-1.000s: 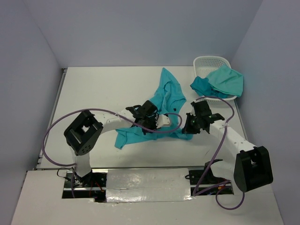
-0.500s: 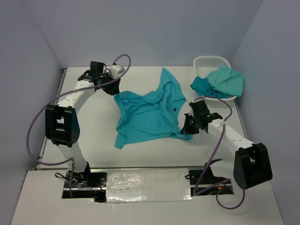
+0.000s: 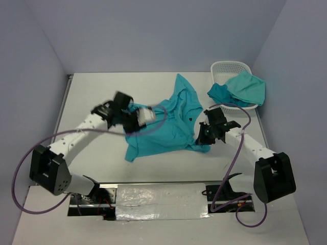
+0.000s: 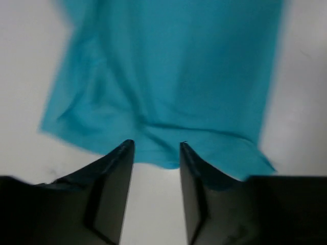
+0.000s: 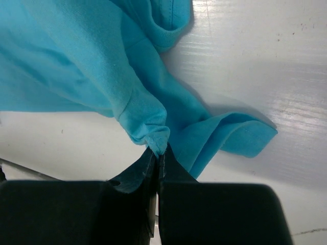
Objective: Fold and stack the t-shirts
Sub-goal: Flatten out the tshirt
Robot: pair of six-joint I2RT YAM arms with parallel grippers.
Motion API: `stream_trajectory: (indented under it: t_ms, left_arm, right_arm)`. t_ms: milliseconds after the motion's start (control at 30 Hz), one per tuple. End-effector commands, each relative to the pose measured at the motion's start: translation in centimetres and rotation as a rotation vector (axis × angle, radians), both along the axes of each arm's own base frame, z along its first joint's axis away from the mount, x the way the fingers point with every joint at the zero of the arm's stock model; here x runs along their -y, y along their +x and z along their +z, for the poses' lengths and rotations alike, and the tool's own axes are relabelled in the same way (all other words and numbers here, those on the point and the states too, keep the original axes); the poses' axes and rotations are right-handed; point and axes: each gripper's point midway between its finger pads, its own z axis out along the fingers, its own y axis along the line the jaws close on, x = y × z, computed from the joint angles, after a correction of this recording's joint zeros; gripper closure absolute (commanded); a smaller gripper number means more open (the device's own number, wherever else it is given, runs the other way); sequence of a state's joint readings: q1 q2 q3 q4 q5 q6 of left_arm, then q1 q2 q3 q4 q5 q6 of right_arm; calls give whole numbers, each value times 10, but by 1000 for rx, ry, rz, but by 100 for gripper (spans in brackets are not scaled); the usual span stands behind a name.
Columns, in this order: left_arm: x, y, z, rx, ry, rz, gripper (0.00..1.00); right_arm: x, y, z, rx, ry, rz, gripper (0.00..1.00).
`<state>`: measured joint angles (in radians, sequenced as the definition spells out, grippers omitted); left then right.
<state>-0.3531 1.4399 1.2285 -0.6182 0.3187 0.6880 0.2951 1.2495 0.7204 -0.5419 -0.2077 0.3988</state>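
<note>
Rumpled teal t-shirt [image 3: 163, 130] centre, two t-shirts [image 3: 248, 88] far right

Left tool [image 4: 157, 145] jaws parted, arm extended toward table centre. Right tool [image 5: 157, 151] pinched tight on t-shirt [image 5: 76, 66].

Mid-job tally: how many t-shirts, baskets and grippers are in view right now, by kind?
White lattice basket: 1
T-shirts: 3 (spread-out t-shirt; bluer t-shirt and greener t-shirt draped over the basket)
Grippers: 2 (left gripper, right gripper)
Total: 6
</note>
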Motion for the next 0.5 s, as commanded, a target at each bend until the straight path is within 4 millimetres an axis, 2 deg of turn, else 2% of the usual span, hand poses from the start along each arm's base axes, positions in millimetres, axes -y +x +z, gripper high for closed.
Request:
stream_trajectory:
  t_ms: [0,100,200,300,467]
  left_arm:
    - [-15,-120,-94,-230,329,-384,41]
    - [-22,-147,-117,-229,421,-490,27]
    - [-28,-146,-134,-202,466,-511,24]
    - [-18,-141,-148,-186,480,-465,22]
    - [1,-131,-154,-180,392,-353,25]
  right_arm:
    - [-8,17,17,65,24,25,100]
    - [-8,17,17,68,18,27,100]
    - [-7,19,17,75,20,22,100]
    - [-8,19,17,74,20,20,100]
    - [-7,18,16,77,23,14,100]
